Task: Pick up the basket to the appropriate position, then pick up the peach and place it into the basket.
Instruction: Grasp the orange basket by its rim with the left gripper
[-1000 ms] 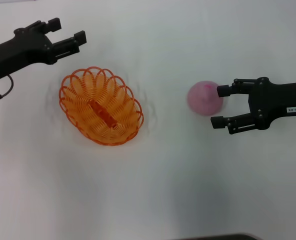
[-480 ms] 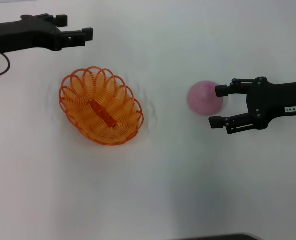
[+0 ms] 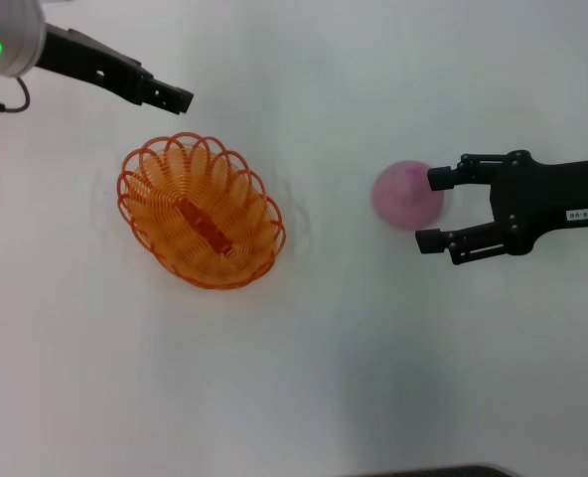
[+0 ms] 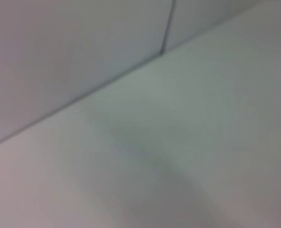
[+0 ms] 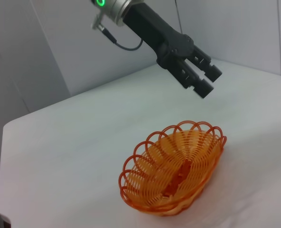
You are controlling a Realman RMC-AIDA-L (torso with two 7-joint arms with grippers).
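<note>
The orange wire basket (image 3: 200, 211) stands on the white table, left of centre; it also shows in the right wrist view (image 5: 176, 168) and holds nothing. The pink peach (image 3: 403, 195) lies on the table to its right. My right gripper (image 3: 431, 211) is open, its fingertips right at the peach's right side, with one finger overlapping the peach's edge. My left gripper (image 3: 178, 99) hangs above the table just behind the basket's far rim, empty, with its fingers a little apart, as the right wrist view (image 5: 206, 80) shows. The peach is out of the right wrist view.
The white table (image 3: 304, 378) stretches all around the basket and the peach. A grey wall (image 5: 60, 52) rises behind the table's far edge. The left wrist view shows only bare table and wall (image 4: 74, 52).
My left arm has come down a little and turned, its gripper now pointing down toward the basket's far rim. The right gripper, peach and basket have stayed almost still.
</note>
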